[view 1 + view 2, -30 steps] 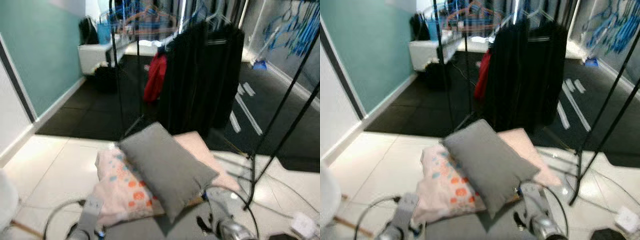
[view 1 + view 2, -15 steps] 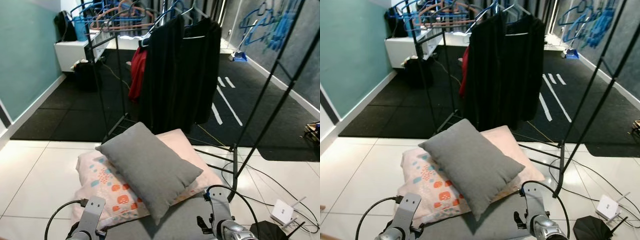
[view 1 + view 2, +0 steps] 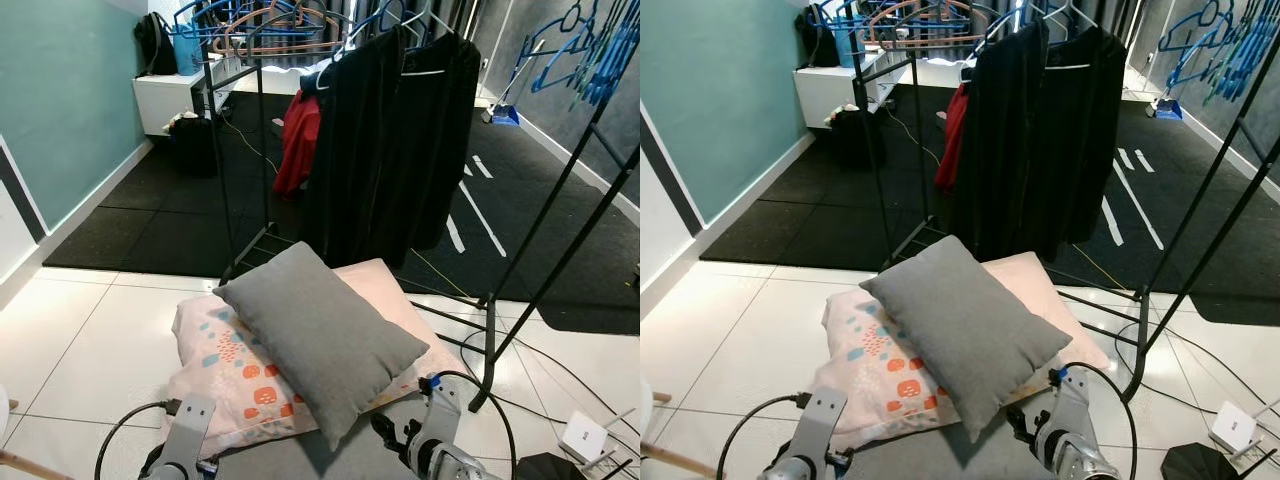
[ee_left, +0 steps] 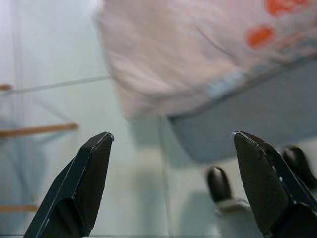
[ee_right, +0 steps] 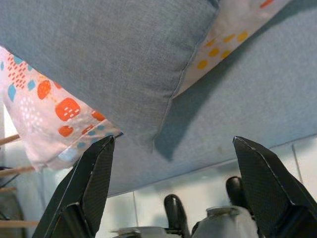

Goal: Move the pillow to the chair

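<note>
- A grey pillow [image 3: 318, 342] is seen lying tilted on top of a larger pale pink pillow [image 3: 232, 372] printed with orange and blue patches
- Both pillows rest on a grey-blue cushioned seat [image 5: 257, 104], raised above the white tiled floor [image 3: 90, 345]; no part of the grey pillow is held by either end effector
- In the right wrist view the grey pillow's corner overhangs the patterned pillow, with a shadow thrown on the seat beneath it
- The left end effector [image 4: 173, 186] is held well above the floor just before the patterned pillow's edge, its two black fingers [image 4: 81, 186] spread wide with nothing between them
- The right end effector [image 5: 173, 186] is likewise held well above the floor, just below the grey pillow's corner, its fingers [image 5: 267, 183] wide apart and grasping nothing
- The silver left arm [image 3: 185, 440] and right arm [image 3: 432, 440] are seen at the lower edge of the head views, each with a black cable looping beside it
- Behind the pillows a black clothes rack [image 3: 225, 150] stands, hung with dark garments [image 3: 395, 130] and a red one [image 3: 298, 145], on a black mat
- A teal wall [image 3: 60, 90] is on the left, a white cabinet [image 3: 165, 100] stands farther back, and blue hangers [image 3: 590, 50] are seen at the upper right
- A small white device [image 3: 583, 436] with a cord lies on the tiles at the lower right
</note>
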Controlling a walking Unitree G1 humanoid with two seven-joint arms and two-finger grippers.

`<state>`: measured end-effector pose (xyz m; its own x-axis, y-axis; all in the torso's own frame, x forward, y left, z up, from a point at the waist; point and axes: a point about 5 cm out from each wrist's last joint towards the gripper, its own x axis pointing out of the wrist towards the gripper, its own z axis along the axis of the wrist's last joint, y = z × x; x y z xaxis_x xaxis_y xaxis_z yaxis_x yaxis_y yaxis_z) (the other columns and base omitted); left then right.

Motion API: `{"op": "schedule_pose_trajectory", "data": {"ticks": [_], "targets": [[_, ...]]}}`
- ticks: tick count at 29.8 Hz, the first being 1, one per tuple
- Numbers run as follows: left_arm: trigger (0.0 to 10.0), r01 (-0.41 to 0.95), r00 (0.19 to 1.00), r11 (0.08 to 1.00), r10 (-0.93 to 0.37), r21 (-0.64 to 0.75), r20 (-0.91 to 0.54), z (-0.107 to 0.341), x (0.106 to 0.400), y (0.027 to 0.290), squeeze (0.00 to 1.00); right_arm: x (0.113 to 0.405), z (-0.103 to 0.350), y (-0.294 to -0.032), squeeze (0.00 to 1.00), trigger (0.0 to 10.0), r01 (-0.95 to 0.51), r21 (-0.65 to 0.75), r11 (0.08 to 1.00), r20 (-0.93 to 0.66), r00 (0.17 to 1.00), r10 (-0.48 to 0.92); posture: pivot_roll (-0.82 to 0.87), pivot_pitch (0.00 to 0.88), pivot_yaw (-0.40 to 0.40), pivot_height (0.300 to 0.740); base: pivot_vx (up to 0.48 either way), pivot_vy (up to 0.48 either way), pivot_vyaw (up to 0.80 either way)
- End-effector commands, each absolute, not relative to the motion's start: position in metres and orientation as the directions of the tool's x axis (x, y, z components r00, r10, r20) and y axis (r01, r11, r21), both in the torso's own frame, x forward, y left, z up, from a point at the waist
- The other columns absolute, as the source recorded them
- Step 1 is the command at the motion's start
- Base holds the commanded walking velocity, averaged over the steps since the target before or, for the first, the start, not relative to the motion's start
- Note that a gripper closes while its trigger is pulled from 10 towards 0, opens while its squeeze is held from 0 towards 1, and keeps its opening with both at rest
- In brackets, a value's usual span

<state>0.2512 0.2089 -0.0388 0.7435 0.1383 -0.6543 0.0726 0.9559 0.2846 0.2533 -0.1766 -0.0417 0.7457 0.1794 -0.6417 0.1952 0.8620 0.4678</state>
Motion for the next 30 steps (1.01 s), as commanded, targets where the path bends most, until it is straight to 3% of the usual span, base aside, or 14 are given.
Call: {"op": "schedule_pose_trajectory", "data": {"ticks": [1, 3, 5, 7, 9, 19, 30], "targets": [[10.0, 0.048, 0.737, 0.951, 0.172, 0.305, -0.654, -0.038, 0.250, 0.216, 0.00, 0.250, -0.044, -0.178, 0.00, 10.0, 0.239, 0.503, 0.831, -0.638, 0.752, 0.169, -0.12, 0.021, -0.048, 0.660, 0.000, 0.000, 0.00], [10.0, 0.029, 0.741, 0.948, 0.192, 0.316, -0.644, -0.037, 0.250, 0.221, 0.00, 0.250, -0.044, -0.177, 0.00, 10.0, 0.255, 0.527, 0.811, -0.626, 0.761, 0.168, -0.12, 0.019, -0.050, 0.655, 0.000, 0.000, 0.00], [10.0, 0.013, 0.740, 0.946, 0.209, 0.323, -0.640, -0.033, 0.252, 0.231, 0.00, 0.283, -0.013, -0.202, 0.00, 10.0, 0.272, 0.564, 0.780, -0.564, 0.817, 0.123, -0.12, 0.019, -0.050, 0.645, 0.000, 0.000, 0.00], [10.0, 0.013, 0.740, 0.946, 0.209, 0.323, -0.640, -0.033, 0.252, 0.231, 0.00, 0.283, -0.013, -0.202, 0.00, 10.0, 0.272, 0.564, 0.780, -0.564, 0.817, 0.123, -0.12, 0.019, -0.050, 0.645, 0.000, 0.000, 0.00], [10.0, 0.013, 0.739, 0.945, 0.210, 0.325, -0.640, -0.031, 0.252, 0.236, 0.00, 0.303, 0.009, -0.216, 0.00, 10.0, 0.261, 0.586, 0.767, -0.512, 0.853, 0.101, -0.11, 0.020, -0.047, 0.635, 0.000, 0.000, 0.00], [10.0, 0.024, 0.736, 0.943, 0.208, 0.332, -0.645, -0.033, 0.248, 0.240, 0.00, 0.324, 0.036, -0.219, 0.00, 10.0, 0.187, 0.684, 0.705, -0.373, 0.920, 0.118, -0.10, 0.041, -0.021, 0.610, 0.000, 0.000, 0.00], [10.0, 0.032, 0.734, 0.939, 0.211, 0.342, -0.645, -0.034, 0.244, 0.245, 0.00, 0.332, 0.046, -0.213, 0.00, 10.0, 0.139, 0.738, 0.660, -0.308, 0.940, 0.146, -0.06, 0.078, 0.009, 0.580, 0.000, 0.000, 0.00]]}}
